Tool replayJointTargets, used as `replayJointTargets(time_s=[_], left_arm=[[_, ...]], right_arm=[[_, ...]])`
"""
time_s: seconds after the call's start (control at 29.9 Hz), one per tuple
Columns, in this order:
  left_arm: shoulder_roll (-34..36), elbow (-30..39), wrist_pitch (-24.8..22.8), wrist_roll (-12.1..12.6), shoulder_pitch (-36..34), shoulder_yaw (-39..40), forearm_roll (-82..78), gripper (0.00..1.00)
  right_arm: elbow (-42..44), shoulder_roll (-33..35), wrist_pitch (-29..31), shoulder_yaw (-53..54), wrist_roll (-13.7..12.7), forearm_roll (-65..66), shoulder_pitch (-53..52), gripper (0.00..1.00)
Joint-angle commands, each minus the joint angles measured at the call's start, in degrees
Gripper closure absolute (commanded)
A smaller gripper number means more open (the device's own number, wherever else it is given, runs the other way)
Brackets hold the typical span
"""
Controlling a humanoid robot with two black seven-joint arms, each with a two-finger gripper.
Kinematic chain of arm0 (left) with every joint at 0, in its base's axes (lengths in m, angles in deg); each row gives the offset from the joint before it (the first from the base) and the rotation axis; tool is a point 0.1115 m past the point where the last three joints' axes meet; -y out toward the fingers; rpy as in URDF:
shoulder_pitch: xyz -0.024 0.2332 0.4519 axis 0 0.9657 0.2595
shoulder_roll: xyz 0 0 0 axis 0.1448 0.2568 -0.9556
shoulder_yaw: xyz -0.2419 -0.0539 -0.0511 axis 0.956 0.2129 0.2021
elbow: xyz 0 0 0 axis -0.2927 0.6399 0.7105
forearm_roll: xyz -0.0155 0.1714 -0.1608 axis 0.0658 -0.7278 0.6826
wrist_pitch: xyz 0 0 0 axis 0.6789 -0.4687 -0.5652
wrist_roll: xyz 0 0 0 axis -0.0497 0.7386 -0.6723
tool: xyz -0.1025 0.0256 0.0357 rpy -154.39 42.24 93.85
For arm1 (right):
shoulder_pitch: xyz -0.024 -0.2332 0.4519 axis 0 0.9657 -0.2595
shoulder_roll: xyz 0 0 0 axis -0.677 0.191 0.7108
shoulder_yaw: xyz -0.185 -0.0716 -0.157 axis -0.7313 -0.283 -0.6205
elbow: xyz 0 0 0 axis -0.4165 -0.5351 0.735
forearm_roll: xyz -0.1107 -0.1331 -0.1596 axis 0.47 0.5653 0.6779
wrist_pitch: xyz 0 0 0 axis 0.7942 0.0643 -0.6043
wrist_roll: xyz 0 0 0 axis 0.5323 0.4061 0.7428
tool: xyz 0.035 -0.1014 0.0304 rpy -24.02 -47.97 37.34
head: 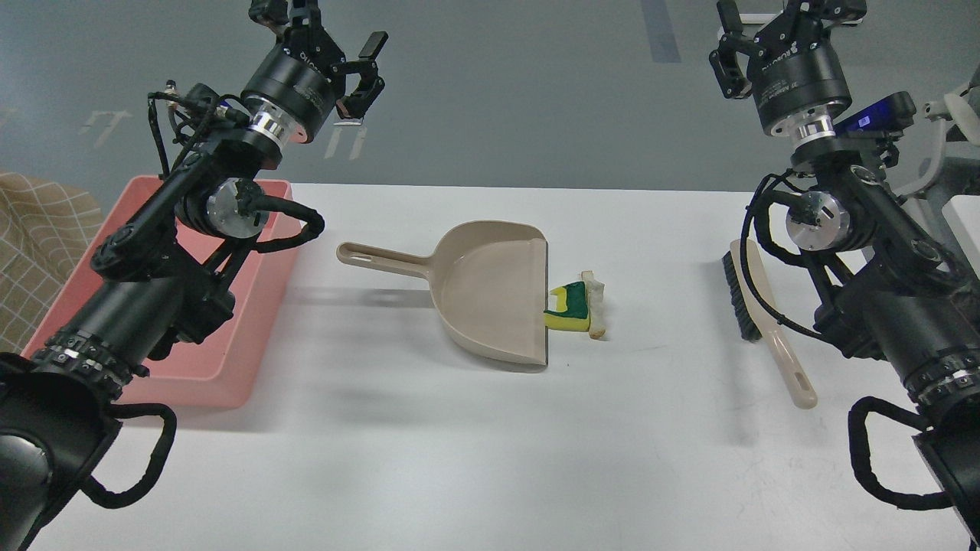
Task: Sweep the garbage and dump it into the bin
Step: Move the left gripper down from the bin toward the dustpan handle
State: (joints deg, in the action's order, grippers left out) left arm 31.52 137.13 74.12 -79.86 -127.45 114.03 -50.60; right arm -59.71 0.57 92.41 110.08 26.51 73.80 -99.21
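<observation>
The garbage lies together on the white table just right of the dustpan's mouth: a yellow sponge piece with a green layer (568, 308) and a white bread slice with brown crust (596, 301) touching it. The beige dustpan (490, 295) lies flat, its handle pointing left. The pink bin (256, 321) stands at the table's left edge, partly hidden by my left arm. My left gripper (318, 27) is open and empty, held high above the bin's far corner. My right gripper (781, 11) is open and empty, high at the top right, partly cut off by the frame.
A beige hand brush with black bristles (754, 306) lies on the table at the right, beside my right arm, its handle pointing toward the front. A checked cloth (31, 252) is at the far left, off the table.
</observation>
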Motion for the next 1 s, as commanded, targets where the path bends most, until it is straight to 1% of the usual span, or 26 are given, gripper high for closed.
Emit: replayJointTargets(time_s=[0.0, 0.07, 0.23, 0.37, 0.57, 0.67, 0.8, 0.97], left_arm=[[-0.04, -0.28, 0.47, 0.56, -0.1, -0.04, 0.35, 0.02], [-0.13, -0.72, 0.47, 0.91, -0.1, -0.39, 0.35, 0.02], [-0.31, -1.42, 0.29, 0.83, -0.1, -0.48, 0.35, 0.02], [-0.57, -1.42, 0.38, 0.83, -0.1, -0.48, 0.35, 0.02], [-0.92, -1.51, 0.38, 0.04, -0.01, -0.57, 0.0, 0.02], [-0.83, -1.77, 0.38, 0.3, -0.1, -0.66, -0.17, 0.02], [-0.92, -3.09, 0.03, 0.74, -0.1, -0.75, -0.44, 0.02], [-1.01, -3.27, -0.06, 0.83, -0.1, -2.33, -0.44, 0.02]], right_arm=[[0.02, 0.72, -0.33, -0.17, 0.01, -0.04, 0.14, 0.0], [0.37, 0.63, -0.76, -0.26, 0.01, -0.13, 0.23, 0.0], [1.16, 0.02, -1.55, -0.17, 0.01, -0.57, 1.02, 0.0], [3.1, -1.29, -4.8, 0.01, 0.01, -1.0, 0.23, 0.0], [3.01, -1.74, -4.54, -1.3, 0.01, -0.83, -0.29, 0.0], [3.54, -0.95, -5.16, -5.95, -3.99, -0.57, -2.05, 0.0], [3.01, 0.19, -4.9, -10.09, -4.09, -0.57, -2.32, 0.0], [3.1, 3.7, -3.76, -13.61, -3.91, -0.65, -2.85, 0.0]])
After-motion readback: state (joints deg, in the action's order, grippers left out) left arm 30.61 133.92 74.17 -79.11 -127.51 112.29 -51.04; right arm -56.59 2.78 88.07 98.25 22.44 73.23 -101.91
